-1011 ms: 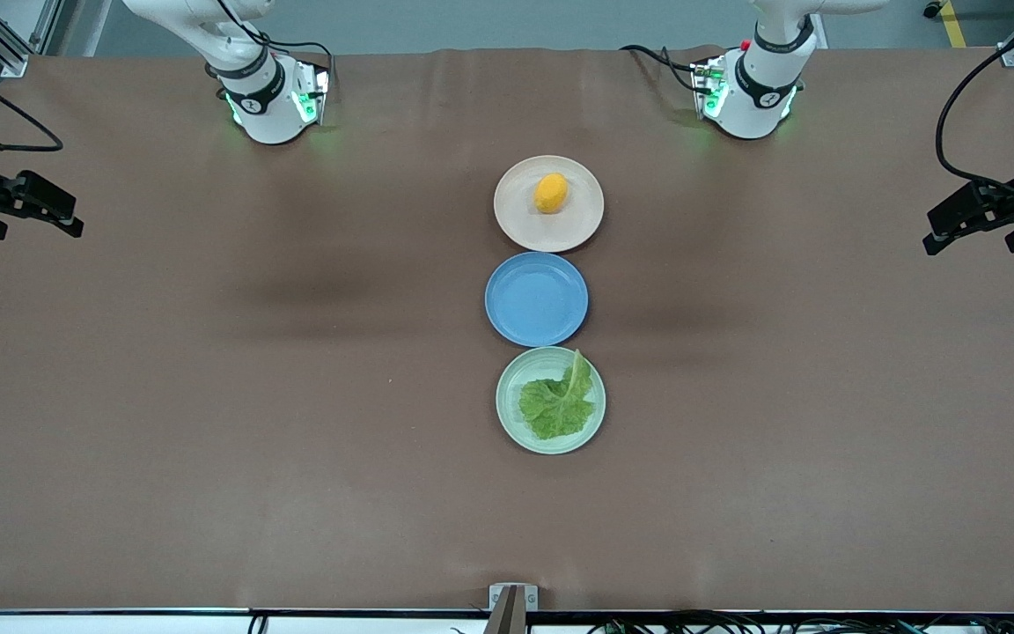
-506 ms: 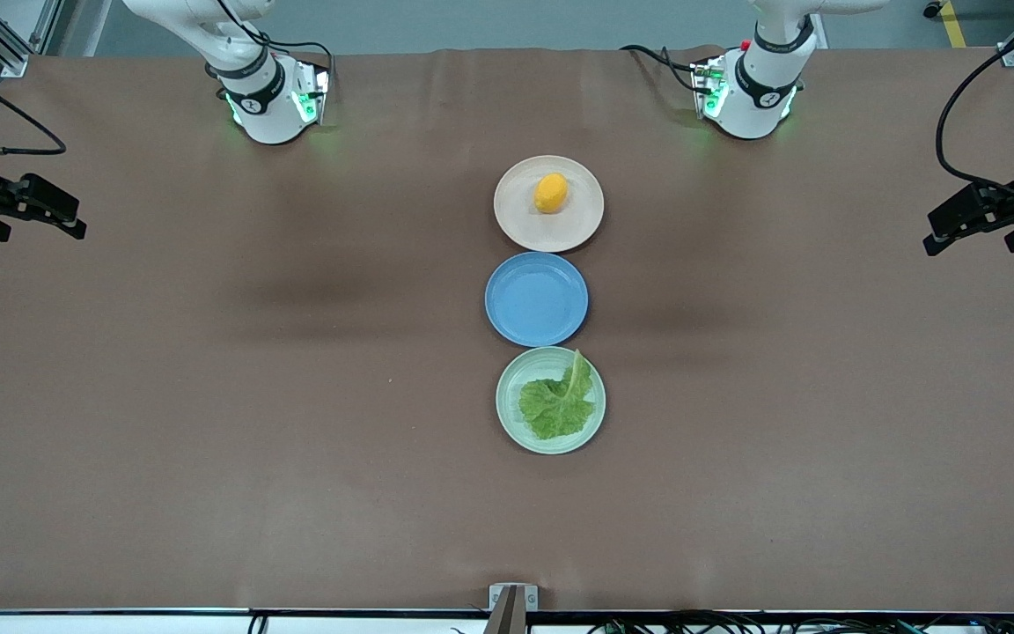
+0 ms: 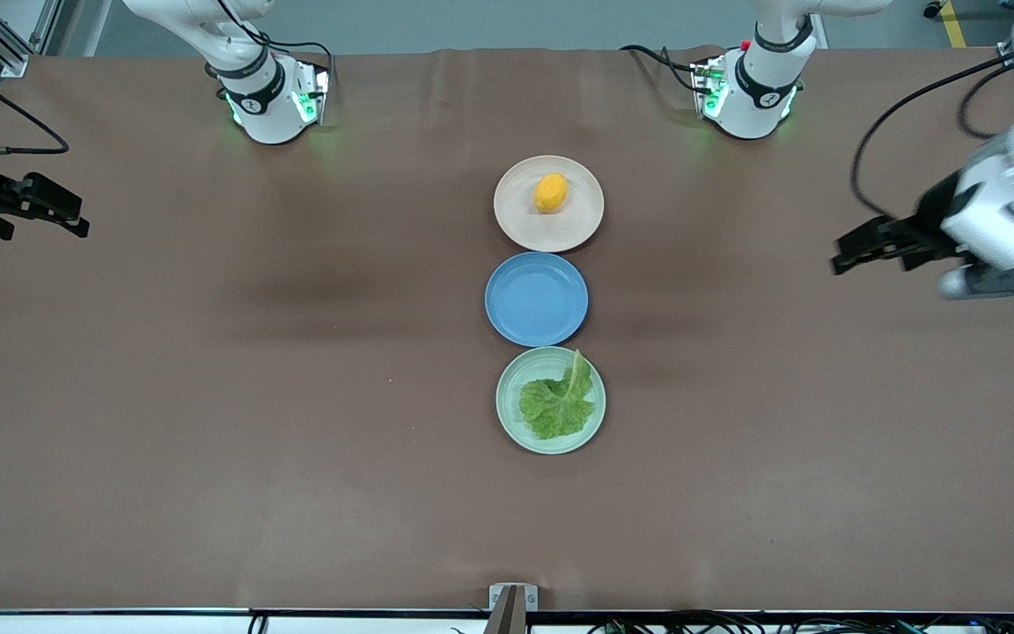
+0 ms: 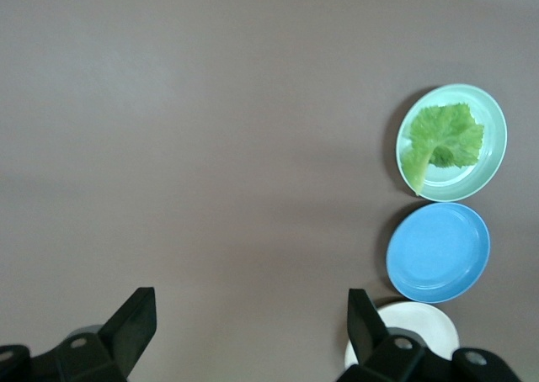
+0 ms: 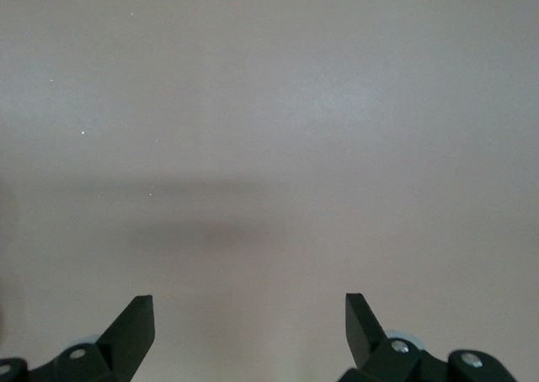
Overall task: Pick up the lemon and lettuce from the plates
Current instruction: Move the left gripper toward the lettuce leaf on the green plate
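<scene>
Your left claw (image 3: 859, 248) hangs spread over bare tabletop (image 3: 296, 396), well apart from lemon (image 3: 551, 192) and lettuce (image 3: 559, 402). Right claw (image 3: 62, 217) waits, spread too.

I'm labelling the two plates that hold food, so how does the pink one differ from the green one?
The beige-pink plate carries the lemon; the mint green plate carries the lettuce. The pink one lies farther from the front camera, the green one nearer, with the blue plate between them. The lemon covers little of its plate, while the lettuce spreads over much of its plate. Both are round, shallow and alike in size.
</scene>
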